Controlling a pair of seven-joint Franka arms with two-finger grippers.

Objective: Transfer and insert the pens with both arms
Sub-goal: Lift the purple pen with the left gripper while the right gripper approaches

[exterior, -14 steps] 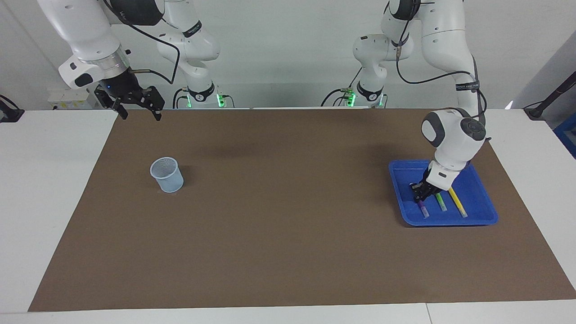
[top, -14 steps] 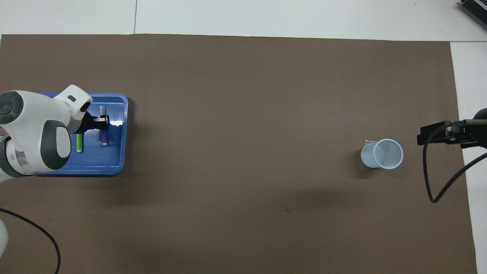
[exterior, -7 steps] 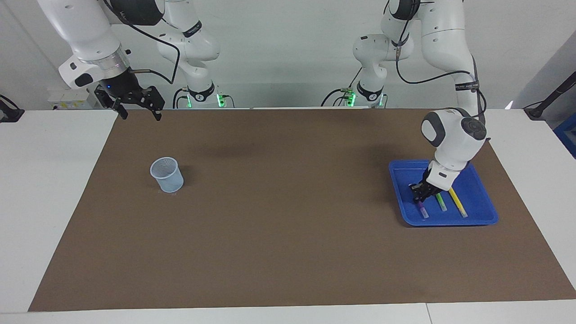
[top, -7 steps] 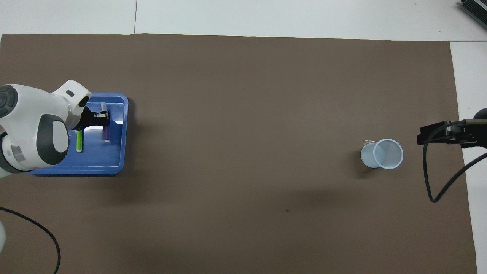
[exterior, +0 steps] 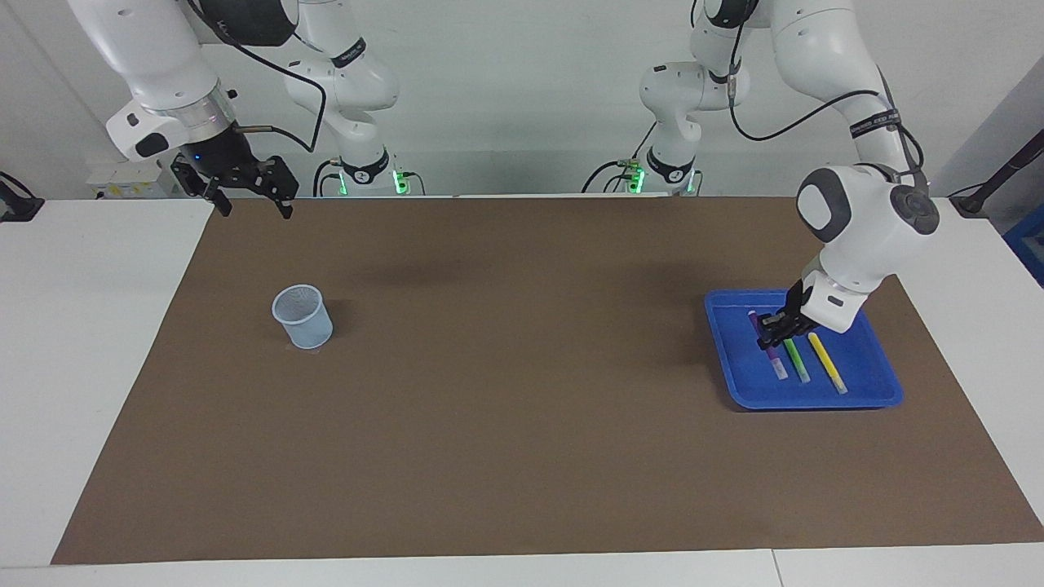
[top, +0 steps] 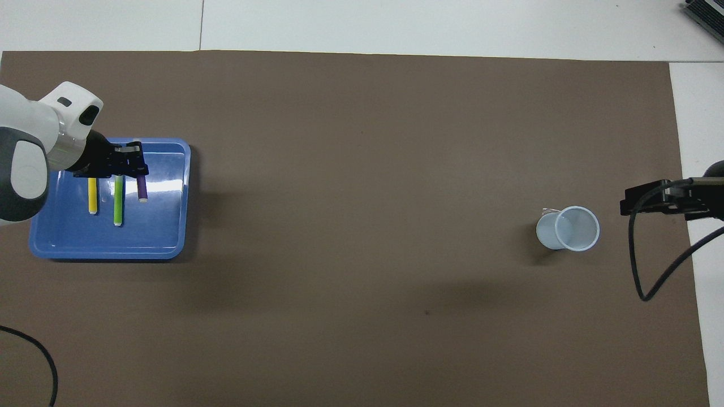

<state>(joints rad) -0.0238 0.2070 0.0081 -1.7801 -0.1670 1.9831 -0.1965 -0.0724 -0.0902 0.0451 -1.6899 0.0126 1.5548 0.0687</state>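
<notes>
Left gripper (exterior: 773,333) hangs over the blue tray (exterior: 877,397), fingers clamped on the purple pen (exterior: 771,352), which is lifted off the tray floor. Green pen (exterior: 796,360) and yellow pen (exterior: 827,363) lie in the tray at the purple pen's 3 o'clock in the facing view. Right gripper (exterior: 251,202) waits above the mat's edge, fingers spread wide and holding nothing, at 11 o'clock from the cup (exterior: 303,316).

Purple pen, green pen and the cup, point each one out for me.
purple pen (top: 142,189): overhead view, on its dark barrel.
green pen (top: 118,203): overhead view, mid-barrel.
cup (exterior: 303,319): facing view, on its outer wall.
</notes>
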